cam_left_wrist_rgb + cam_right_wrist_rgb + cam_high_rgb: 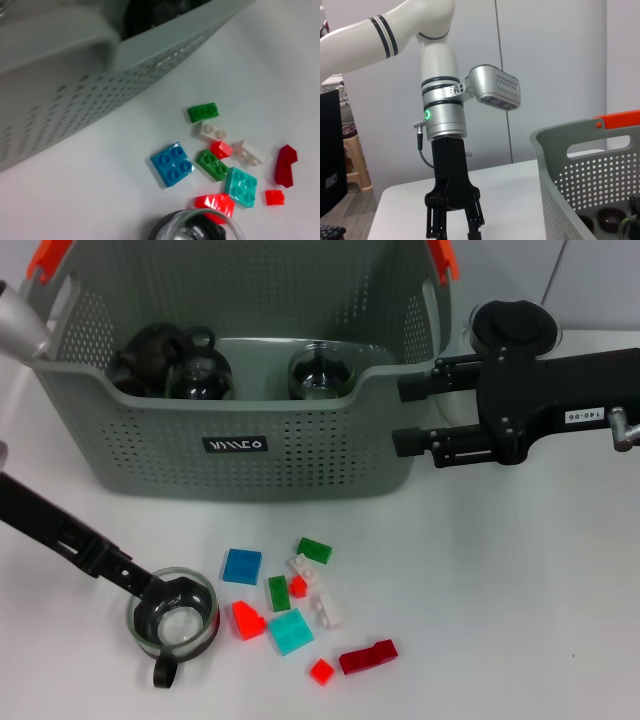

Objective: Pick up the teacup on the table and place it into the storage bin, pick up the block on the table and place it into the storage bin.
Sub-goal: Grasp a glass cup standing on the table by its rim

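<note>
A clear glass teacup [175, 625] with a dark handle stands on the white table [500, 590] at the front left, also in the left wrist view [195, 229]. My left gripper [172, 598] is lowered onto its rim, fingers apart, one seemingly inside the cup. From the right wrist view the left gripper [454, 227] points down at a slant. Blocks lie right of the cup: blue [241, 566], teal [290, 631], green [314, 549], red [247, 620], dark red [368, 656]. The grey storage bin [230, 455] stands behind them. My right gripper [398, 415] hangs open beside the bin's right end.
Three dark glass cups [200, 370] sit inside the bin. A clear pitcher with a black lid [515, 328] stands behind my right gripper. White blocks [318, 595] and small red blocks [321, 671] lie among the others.
</note>
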